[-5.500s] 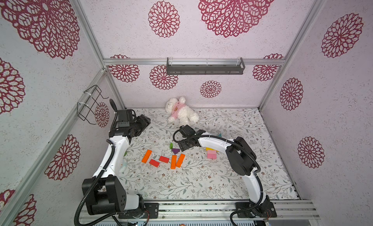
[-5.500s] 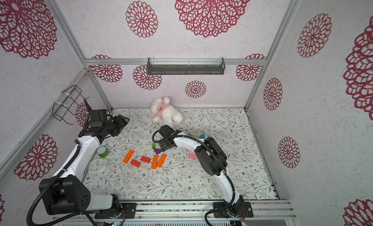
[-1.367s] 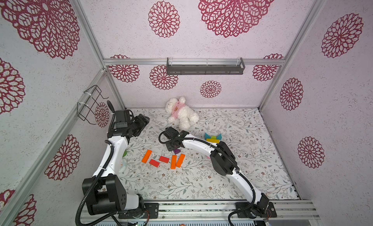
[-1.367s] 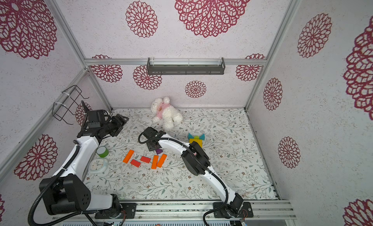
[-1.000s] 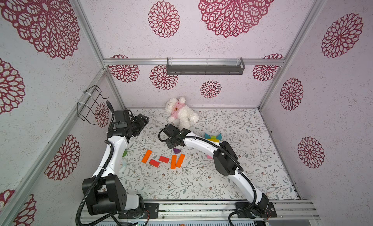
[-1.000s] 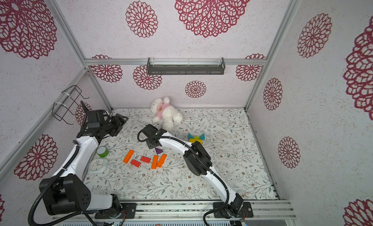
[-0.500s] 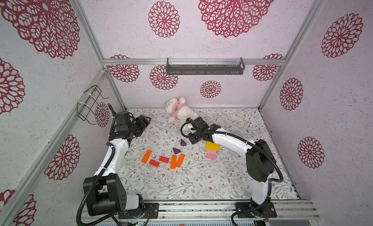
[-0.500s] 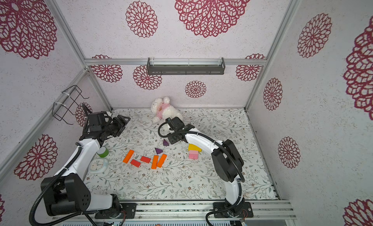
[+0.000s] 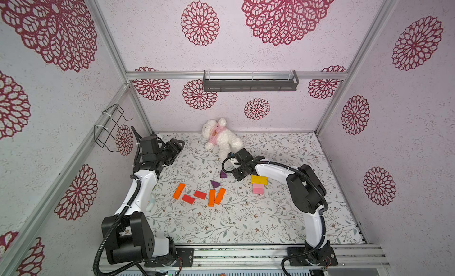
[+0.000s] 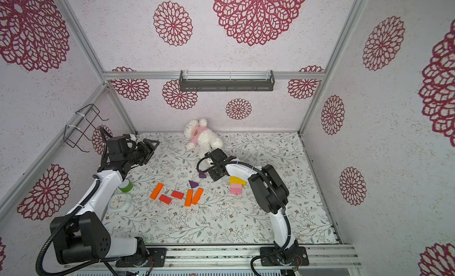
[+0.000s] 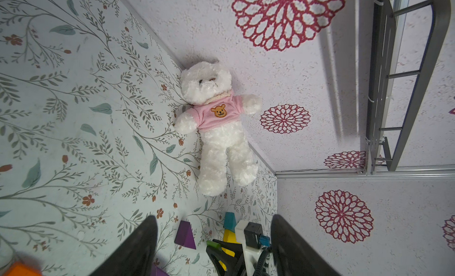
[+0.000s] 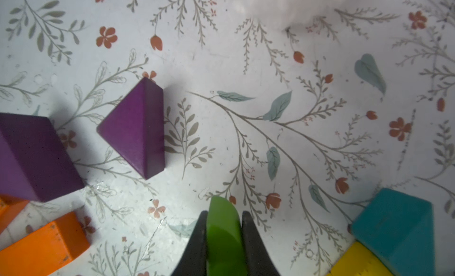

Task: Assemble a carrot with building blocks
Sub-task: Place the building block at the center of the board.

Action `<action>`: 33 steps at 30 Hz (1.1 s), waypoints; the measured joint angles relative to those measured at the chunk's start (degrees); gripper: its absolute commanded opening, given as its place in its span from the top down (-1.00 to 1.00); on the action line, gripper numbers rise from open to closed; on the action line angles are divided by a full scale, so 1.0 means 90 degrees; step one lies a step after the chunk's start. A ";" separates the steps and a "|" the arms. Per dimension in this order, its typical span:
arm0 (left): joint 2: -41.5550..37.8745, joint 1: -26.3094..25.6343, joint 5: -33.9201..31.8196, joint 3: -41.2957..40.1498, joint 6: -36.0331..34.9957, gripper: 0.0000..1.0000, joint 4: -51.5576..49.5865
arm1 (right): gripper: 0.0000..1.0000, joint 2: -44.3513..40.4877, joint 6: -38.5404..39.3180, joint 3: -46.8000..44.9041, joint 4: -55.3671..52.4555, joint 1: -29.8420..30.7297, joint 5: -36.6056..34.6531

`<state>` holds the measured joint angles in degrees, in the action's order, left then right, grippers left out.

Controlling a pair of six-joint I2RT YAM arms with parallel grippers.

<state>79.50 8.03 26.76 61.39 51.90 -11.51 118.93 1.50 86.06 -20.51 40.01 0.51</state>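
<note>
My right gripper (image 12: 222,228) is shut on a small lime-green block (image 12: 224,237), low over the table beside a purple triangle (image 12: 138,129). A second purple triangle (image 9: 215,184), three orange bars (image 9: 179,191) and two red bars (image 9: 200,194) lie in a loose row in front of it. A yellow bar (image 9: 259,180) and a pink bar (image 9: 258,189) lie under the right forearm. A teal block (image 12: 394,225) touches the yellow one. In a top view my right gripper (image 9: 236,175) sits just right of the rear purple triangle (image 9: 223,174). My left gripper (image 9: 181,144) hangs open and empty at the back left.
A white plush bear in pink (image 9: 221,139) lies against the back wall, just behind the right wrist. A green cup (image 10: 126,186) and a small clock (image 10: 120,202) stand under the left arm. A wire basket (image 9: 110,127) hangs on the left wall and a grey shelf (image 9: 250,83) on the back wall.
The right arm has swung to the right with the green block, from left of the purple triangles to their right side. The left arm has hardly moved.
</note>
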 measured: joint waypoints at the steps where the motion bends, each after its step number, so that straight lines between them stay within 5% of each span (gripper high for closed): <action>1: 0.0000 0.0000 0.0002 0.0000 0.0007 -0.49 0.0010 | 0.68 0.0027 0.0012 0.0000 0.0012 0.0012 0.0002; 20: 0.0041 0.0019 0.0141 -0.0007 0.0104 -0.49 0.0155 | 0.62 0.0384 0.0223 0.0206 0.0012 0.0245 -0.0027; 33: 0.0041 0.0032 0.0260 -0.0053 0.0172 -0.49 0.0304 | 0.23 0.0476 0.0284 0.0454 -0.0104 0.0287 -0.0036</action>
<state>79.88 8.32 29.10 60.90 53.45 -8.78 123.22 4.05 90.15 -21.45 42.59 0.19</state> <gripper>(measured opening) 0.744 0.376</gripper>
